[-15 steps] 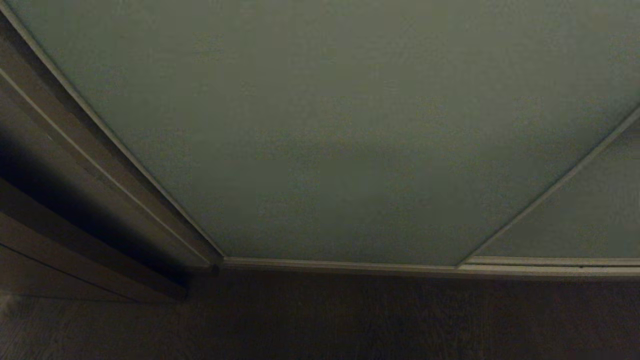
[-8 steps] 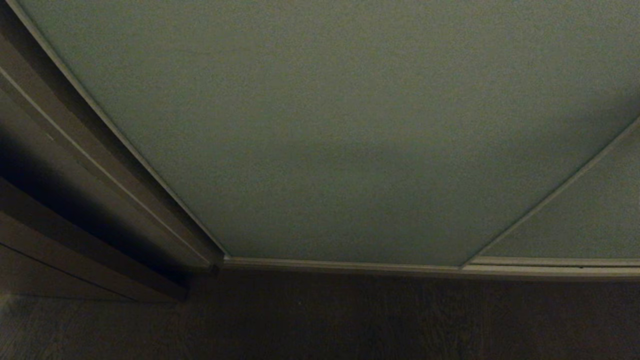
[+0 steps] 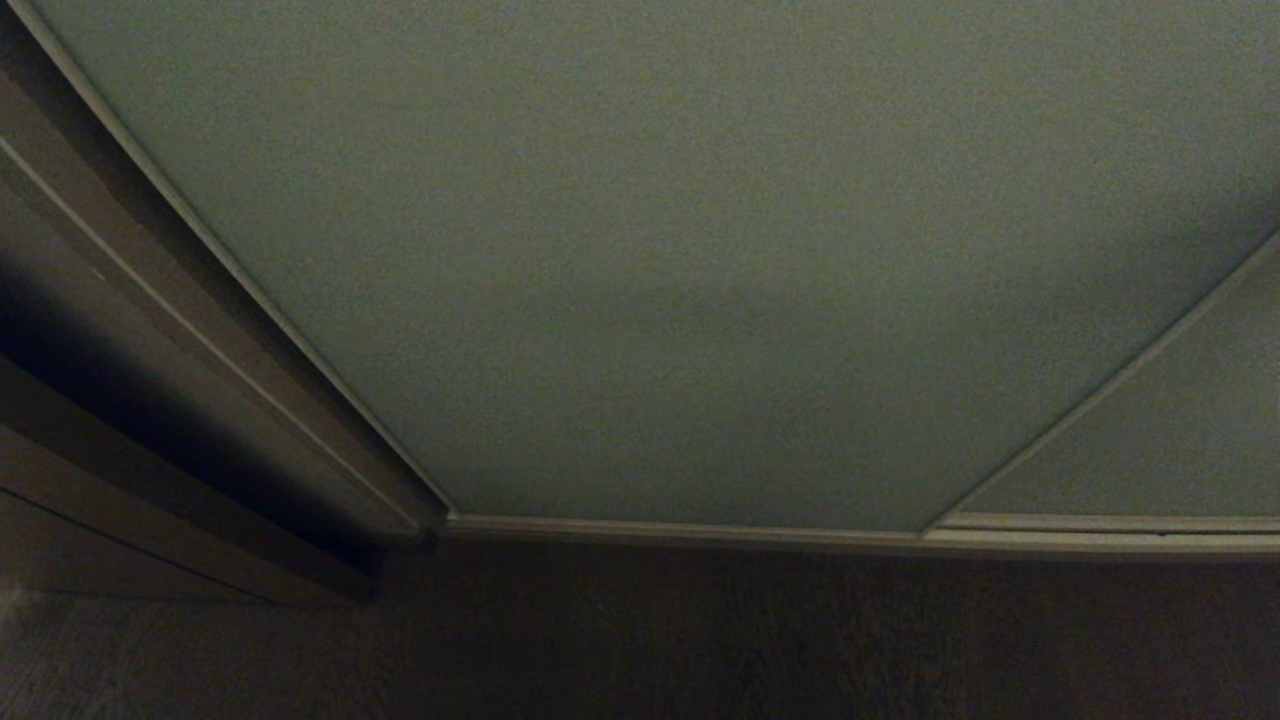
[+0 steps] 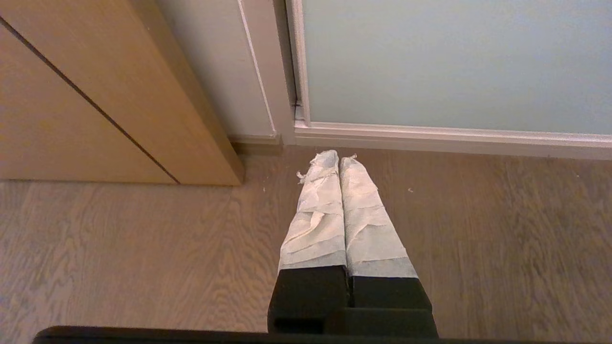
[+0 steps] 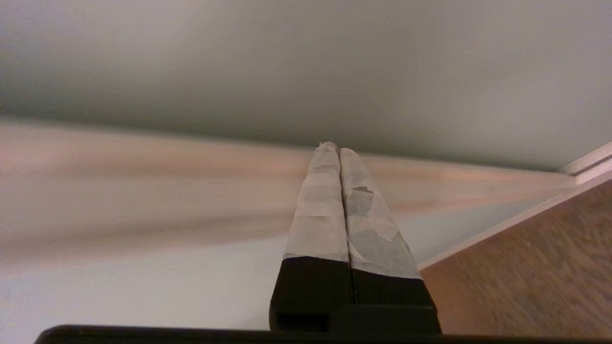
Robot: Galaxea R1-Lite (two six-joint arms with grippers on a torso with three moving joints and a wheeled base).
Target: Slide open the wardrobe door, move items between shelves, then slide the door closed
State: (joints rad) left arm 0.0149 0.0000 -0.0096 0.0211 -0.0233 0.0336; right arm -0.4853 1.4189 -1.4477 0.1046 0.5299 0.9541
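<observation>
The sliding wardrobe door (image 3: 640,250) is a pale grey-green panel in a thin light frame. It fills the head view and stands a narrow gap open from the left jamb. Neither arm shows in that view. My left gripper (image 4: 338,160) is shut on nothing, its taped fingers pointing at the floor just short of the door's (image 4: 454,62) lower left corner. My right gripper (image 5: 333,149) is also shut and empty; its tips point toward a grey-green surface (image 5: 334,57), and the view around it is smeared by motion. The items and the shelves are hidden.
A second door panel (image 3: 1150,440) overlaps the first at the right, above the bottom track (image 3: 700,530). A dark brown side panel (image 3: 120,380) stands left of the jamb, seen as a light wooden panel (image 4: 95,95) from the left wrist. Wooden floor (image 3: 700,640) runs along the front.
</observation>
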